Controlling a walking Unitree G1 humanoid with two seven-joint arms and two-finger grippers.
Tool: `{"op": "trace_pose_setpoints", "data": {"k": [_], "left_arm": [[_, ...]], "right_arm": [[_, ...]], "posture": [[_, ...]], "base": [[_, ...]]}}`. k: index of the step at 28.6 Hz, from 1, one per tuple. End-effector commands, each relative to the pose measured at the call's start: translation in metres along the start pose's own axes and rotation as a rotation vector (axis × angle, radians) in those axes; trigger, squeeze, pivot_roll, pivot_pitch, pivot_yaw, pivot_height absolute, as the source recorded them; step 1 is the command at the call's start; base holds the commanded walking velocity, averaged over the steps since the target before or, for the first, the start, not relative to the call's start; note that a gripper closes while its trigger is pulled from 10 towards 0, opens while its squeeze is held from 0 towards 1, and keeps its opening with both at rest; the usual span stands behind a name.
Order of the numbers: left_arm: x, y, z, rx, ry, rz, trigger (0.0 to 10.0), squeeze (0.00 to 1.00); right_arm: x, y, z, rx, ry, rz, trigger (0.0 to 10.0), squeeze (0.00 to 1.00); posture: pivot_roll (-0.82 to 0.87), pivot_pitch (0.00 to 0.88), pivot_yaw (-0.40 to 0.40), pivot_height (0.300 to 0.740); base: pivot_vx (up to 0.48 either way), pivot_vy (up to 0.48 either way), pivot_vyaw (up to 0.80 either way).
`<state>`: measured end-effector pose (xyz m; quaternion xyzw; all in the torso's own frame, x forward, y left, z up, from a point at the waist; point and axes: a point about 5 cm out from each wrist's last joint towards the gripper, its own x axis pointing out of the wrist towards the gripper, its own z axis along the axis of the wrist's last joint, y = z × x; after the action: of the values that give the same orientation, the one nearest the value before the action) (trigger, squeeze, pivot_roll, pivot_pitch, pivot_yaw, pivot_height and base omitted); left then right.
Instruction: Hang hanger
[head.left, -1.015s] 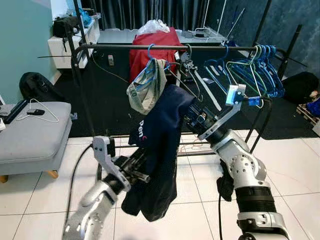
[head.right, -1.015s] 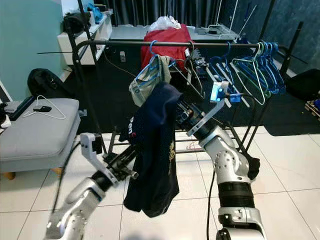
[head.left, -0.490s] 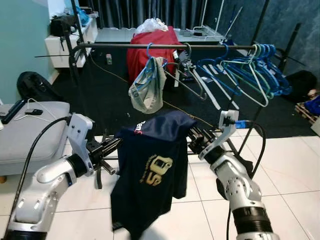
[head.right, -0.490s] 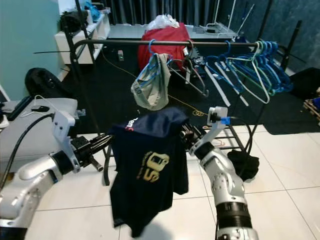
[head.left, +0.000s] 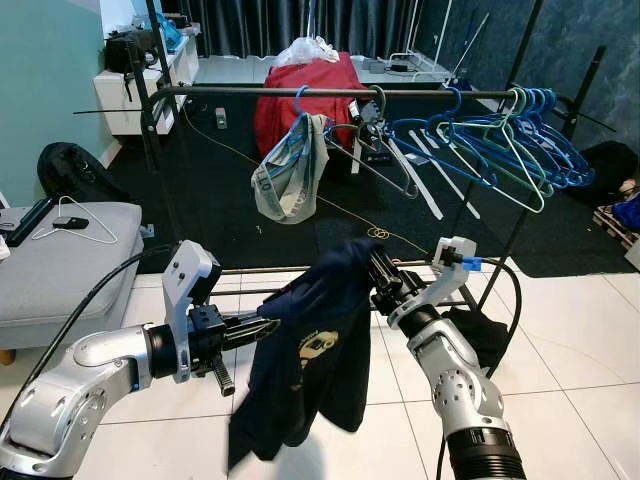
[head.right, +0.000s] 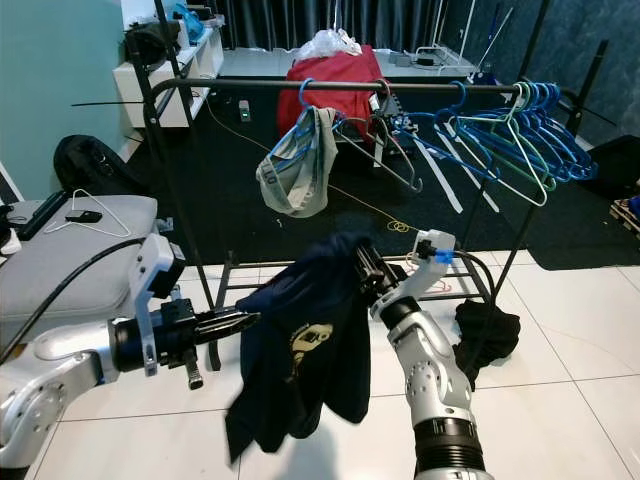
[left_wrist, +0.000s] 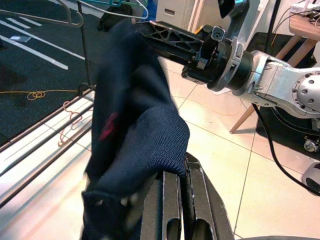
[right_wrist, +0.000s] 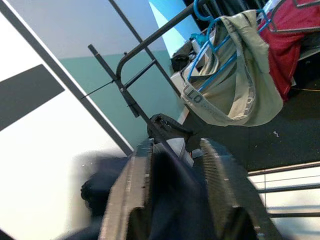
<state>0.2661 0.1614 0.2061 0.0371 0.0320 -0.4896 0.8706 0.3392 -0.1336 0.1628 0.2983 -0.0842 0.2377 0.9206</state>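
Note:
A navy shirt (head.left: 320, 345) with a gold print hangs bunched between my two grippers, below and in front of the black clothes rail (head.left: 330, 93). My right gripper (head.left: 378, 275) is open at the shirt's top; in the right wrist view dark cloth (right_wrist: 170, 200) sits between its fingers (right_wrist: 137, 165). My left gripper (head.left: 268, 327) points at the shirt's left edge, and its fingers (left_wrist: 172, 192) are shut with the hem (left_wrist: 160, 160) at their tips. I cannot tell whether a hanger is inside the shirt. Several blue hangers (head.left: 500, 135) hang on the rail's right half.
A beige garment (head.left: 288, 180) hangs on a blue hanger at the rail's left part, beside dark hangers (head.left: 380, 155). A grey bench (head.left: 60, 260) stands left, a black bag (head.left: 70, 170) behind it. A black bundle (head.left: 478, 335) lies by the rack's right leg. A red heap (head.left: 305, 100) sits behind the rail.
The shirt has come down a little. My right gripper has come down with it, and the shirt hangs bunched.

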Motion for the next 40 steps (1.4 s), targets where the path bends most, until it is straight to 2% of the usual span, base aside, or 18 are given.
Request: {"op": "trace_pose_setpoints", "data": {"k": [1,5,6,10,11,12,18,19,20,22,24,26,29,30,36,38,39,40], "left_arm": [[0.002,-0.002,0.01,0.026,-0.013,-0.026,0.0,0.0],[0.003,-0.002,0.013,0.022,-0.019,-0.028,0.0,0.0],[0.004,-0.001,0.014,0.023,-0.022,-0.016,0.0,0.0],[0.006,0.003,0.016,0.022,-0.03,0.018,0.0,0.0],[0.008,0.007,0.016,-0.006,-0.026,0.052,0.0,0.0],[0.008,0.008,0.015,-0.022,-0.021,0.066,0.0,0.0],[0.009,0.019,0.01,-0.076,0.02,0.191,0.0,0.0],[0.009,0.034,0.006,-0.12,0.041,0.357,0.0,0.0],[0.009,0.034,0.006,-0.12,0.041,0.357,0.0,0.0],[0.006,0.062,-0.005,-0.226,0.069,0.712,0.0,0.0],[0.005,0.064,-0.006,-0.237,0.07,0.742,0.0,0.0],[0.005,0.071,-0.01,-0.296,0.073,0.879,0.0,0.0],[0.004,0.074,-0.011,-0.317,0.076,0.948,0.0,0.0],[0.003,0.08,-0.012,-0.357,0.068,1.058,0.0,0.0],[0.002,0.081,-0.012,-0.367,0.067,1.089,0.0,0.0],[0.006,0.08,-0.011,-0.371,0.071,1.089,0.0,0.0],[0.015,0.075,-0.007,-0.371,0.074,1.052,0.0,0.0],[0.015,0.075,-0.007,-0.371,0.074,1.052,0.0,0.0]], "right_arm": [[-0.004,0.001,-0.008,0.003,0.028,0.001,10.0,1.0],[-0.005,0.002,-0.014,-0.003,0.067,0.003,10.0,1.0],[-0.007,0.0,-0.017,-0.022,0.088,-0.007,10.0,0.0],[-0.014,-0.016,-0.024,-0.113,0.148,-0.135,10.0,0.0],[-0.02,-0.034,-0.026,-0.173,0.168,-0.276,10.0,0.0],[-0.022,-0.039,-0.025,-0.181,0.167,-0.318,10.0,0.0],[-0.026,-0.044,-0.023,-0.185,0.146,-0.36,10.0,0.0],[-0.029,-0.045,-0.026,-0.216,0.169,-0.36,10.0,0.0],[-0.029,-0.045,-0.026,-0.216,0.169,-0.36,10.0,0.0],[-0.035,-0.043,-0.037,-0.24,0.213,-0.351,10.0,0.0],[-0.035,-0.043,-0.038,-0.239,0.215,-0.351,10.0,0.0],[-0.036,-0.041,-0.042,-0.241,0.224,-0.352,10.0,0.0],[-0.036,-0.041,-0.044,-0.244,0.226,-0.353,10.0,0.0],[-0.035,-0.039,-0.046,-0.245,0.232,-0.337,10.0,0.0],[-0.034,-0.038,-0.047,-0.246,0.233,-0.327,10.0,0.0],[-0.033,-0.033,-0.049,-0.271,0.24,-0.276,10.0,0.0],[-0.028,-0.018,-0.052,-0.346,0.249,-0.135,10.0,0.0],[-0.028,-0.018,-0.052,-0.346,0.249,-0.135,10.0,0.0]], "posture": [[0.05,0.065,-0.011,0.74],[0.05,0.065,-0.011,0.74],[0.05,0.065,-0.009,0.74],[0.05,0.064,-0.005,0.74],[0.05,0.065,-0.002,0.74],[0.05,0.065,-0.002,0.74],[0.05,0.065,0.0,0.74],[0.05,0.065,0.0,0.74],[0.05,0.065,0.0,0.74],[0.06,0.069,-0.001,0.74],[0.06,0.069,-0.001,0.74],[0.06,0.069,0.003,0.74],[0.06,0.069,0.003,0.74],[0.05,0.069,0.005,0.74],[0.05,0.069,0.006,0.74],[0.05,0.067,0.007,0.74],[0.05,0.066,0.008,0.74],[0.05,0.066,0.008,0.74]], "base": [[0.0,0.0,0.0],[0.0,0.0,0.0],[0.0,0.0,0.0],[0.0,0.0,0.0],[0.0,0.0,0.0],[0.0,0.0,0.0],[0.0,0.0,0.0],[0.0,0.0,0.0],[0.0,0.0,0.0],[0.0,0.0,0.0],[0.0,0.0,0.0],[0.0,0.0,0.0],[0.0,0.0,0.0],[0.0,0.0,0.0],[0.0,0.0,0.0],[0.0,0.0,0.0],[0.0,0.0,0.0],[0.0,0.0,0.0]]}}
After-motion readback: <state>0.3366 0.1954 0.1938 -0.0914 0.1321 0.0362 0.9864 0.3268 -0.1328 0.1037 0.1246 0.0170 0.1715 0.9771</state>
